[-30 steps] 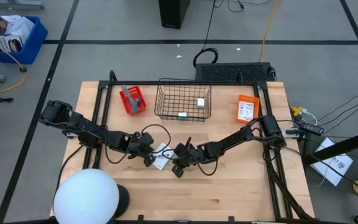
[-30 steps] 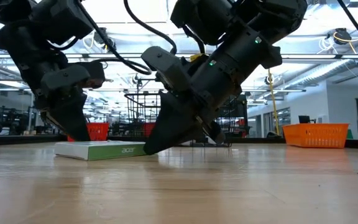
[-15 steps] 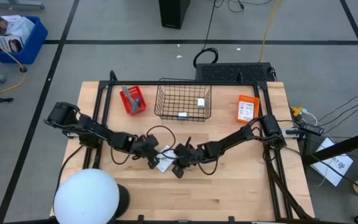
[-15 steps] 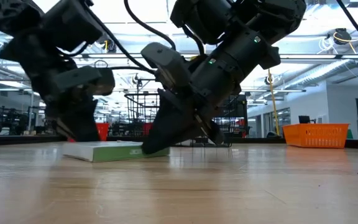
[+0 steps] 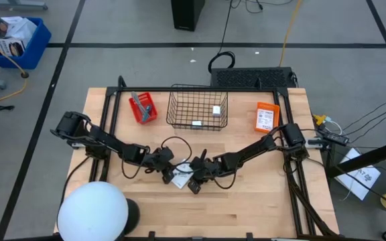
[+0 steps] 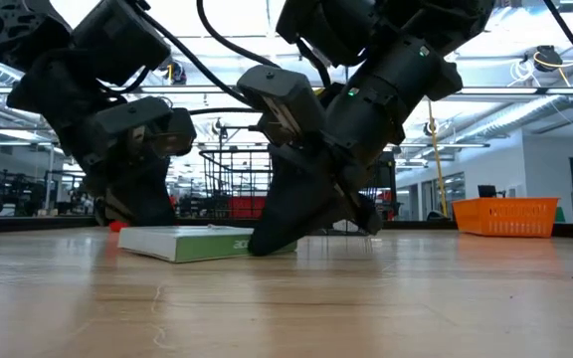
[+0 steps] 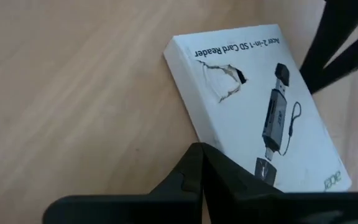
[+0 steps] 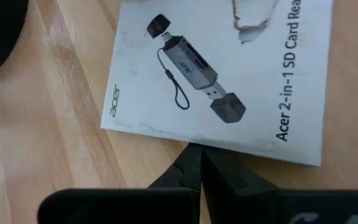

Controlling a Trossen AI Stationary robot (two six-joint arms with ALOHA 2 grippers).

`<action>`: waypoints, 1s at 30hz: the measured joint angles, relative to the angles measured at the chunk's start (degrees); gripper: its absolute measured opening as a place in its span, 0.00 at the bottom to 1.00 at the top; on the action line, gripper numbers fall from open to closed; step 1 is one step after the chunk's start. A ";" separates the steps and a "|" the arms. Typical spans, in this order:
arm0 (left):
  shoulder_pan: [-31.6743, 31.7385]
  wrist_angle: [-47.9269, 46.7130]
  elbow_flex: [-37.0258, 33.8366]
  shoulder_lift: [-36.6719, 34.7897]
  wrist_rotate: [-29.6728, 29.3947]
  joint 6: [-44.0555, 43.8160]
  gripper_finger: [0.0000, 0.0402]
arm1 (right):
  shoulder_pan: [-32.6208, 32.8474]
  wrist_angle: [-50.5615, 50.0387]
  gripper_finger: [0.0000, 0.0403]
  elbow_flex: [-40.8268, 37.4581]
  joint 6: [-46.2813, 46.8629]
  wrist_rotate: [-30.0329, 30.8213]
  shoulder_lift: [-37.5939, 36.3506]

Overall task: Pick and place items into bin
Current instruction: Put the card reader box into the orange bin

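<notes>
A flat white card-reader packet [image 5: 181,175] lies face up on the wooden desk [image 5: 246,207], well in front of the wire bin [image 5: 198,107], which holds two small white items. The left claw [image 5: 168,173] and the right claw [image 5: 191,179] press down at opposite edges of the packet, each with fingers closed to a point and gripping nothing.

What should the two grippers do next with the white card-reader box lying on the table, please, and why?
Probably open one gripper to straddle an edge. The box lies flat on the table, pinned between the left gripper and right gripper, both shut with tips at its edges, while the wire bin stands farther back.
</notes>
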 joint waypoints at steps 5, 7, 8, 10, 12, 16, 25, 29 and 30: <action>-0.55 2.16 -0.13 0.07 1.92 1.34 0.04 | 0.04 -1.31 0.00 -0.09 -0.34 0.28 -0.54; -0.85 2.65 -0.15 0.13 2.96 1.55 0.04 | 0.76 -1.67 0.00 -0.19 -0.59 1.83 -1.12; -0.94 2.89 -0.15 0.13 3.68 1.55 0.03 | 1.22 -2.26 0.00 -0.23 -0.82 3.32 -1.87; -1.21 3.90 -0.07 0.18 4.82 1.57 0.01 | 2.01 -3.52 0.00 -0.44 -1.86 6.98 -3.21; -1.55 5.05 0.07 0.15 4.80 1.59 0.01 | 2.36 -4.61 0.00 -0.59 -1.97 10.37 -5.01; -2.08 7.97 0.07 0.15 4.08 2.44 0.04 | 2.72 -6.12 0.00 -0.22 -2.01 14.59 -7.35; -1.77 8.65 0.07 0.11 2.60 2.84 0.02 | 3.36 -6.46 0.00 -0.44 -1.97 12.82 -6.42; -1.30 7.00 0.00 0.11 1.64 2.56 0.04 | 4.17 -5.22 0.00 -0.44 -2.16 12.32 -6.85; -1.22 6.44 -0.02 0.11 1.20 2.56 0.03 | 4.39 -4.79 0.00 -0.44 -2.16 12.13 -6.92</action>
